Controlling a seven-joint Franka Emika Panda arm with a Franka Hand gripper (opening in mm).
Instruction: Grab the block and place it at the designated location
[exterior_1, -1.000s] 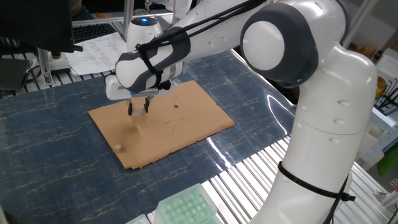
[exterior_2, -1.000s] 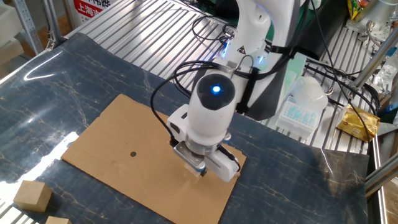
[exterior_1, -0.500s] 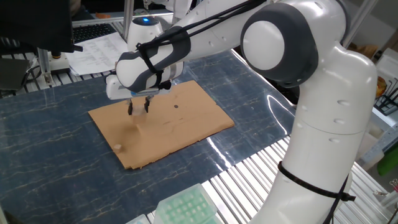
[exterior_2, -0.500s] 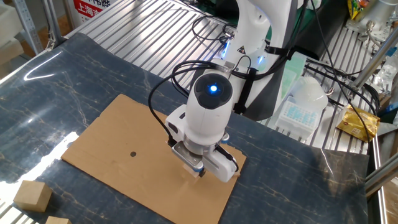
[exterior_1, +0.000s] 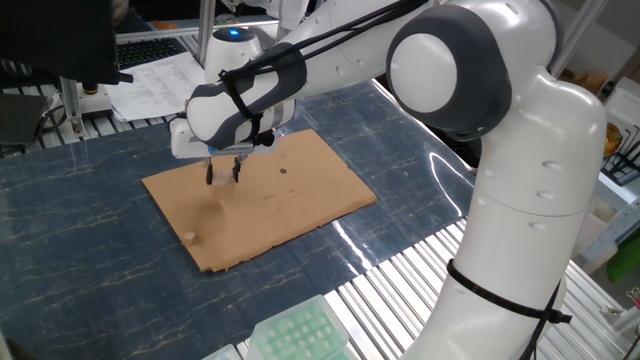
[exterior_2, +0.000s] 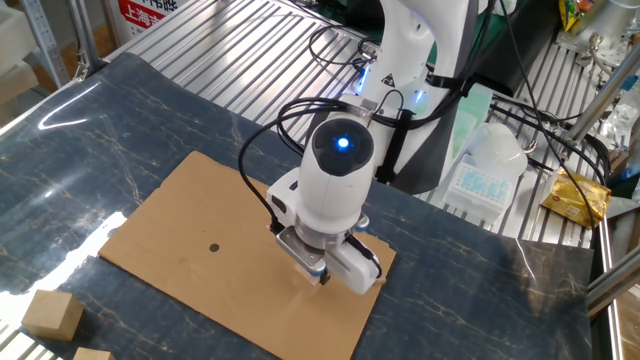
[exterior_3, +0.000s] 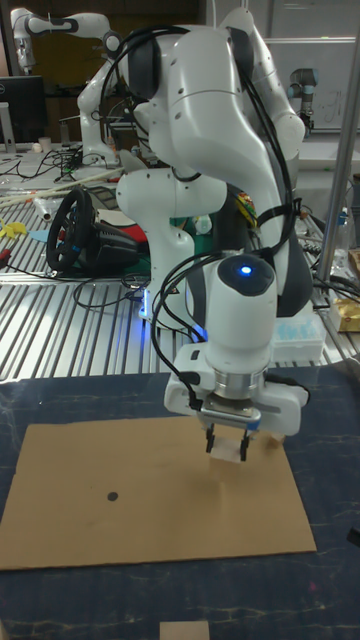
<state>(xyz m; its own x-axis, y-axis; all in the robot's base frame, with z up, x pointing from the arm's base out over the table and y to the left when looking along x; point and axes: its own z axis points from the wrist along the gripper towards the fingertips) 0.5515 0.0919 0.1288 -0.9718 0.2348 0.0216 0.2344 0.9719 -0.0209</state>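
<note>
One fixed view: gripper (exterior_1: 222, 176) hangs above the cardboard sheet (exterior_1: 300, 205), fingers pointing down. We can make out the block here, held between the fingers. The black dot (exterior_1: 283, 169) sits on the sheet to the right of the fingers in this picture, near but clearly apart. A small tan block (exterior_1: 188, 236) lies near the sheet's left edge; we ignore it.

The other fixed view: the arm's wrist covers the fingers, so no grip detail. The dot (exterior_2: 214, 248) is in the open on the left part of the sheet (exterior_2: 190, 220). Two spare cubes (exterior_2: 52, 315) sit off the sheet at the lower left, not ours.

Tall fixed view: best look. The gripper (exterior_3: 228, 447) is closed on the pale block (exterior_3: 227, 452), which is pinched between the fingers just above the sheet (exterior_3: 150, 500). The dot (exterior_3: 111, 495) is well to the left.

We judge this as the carry step: keep the block lifted off the cardboard, travel until it's centred over the dot, lower straight, then release.
</note>
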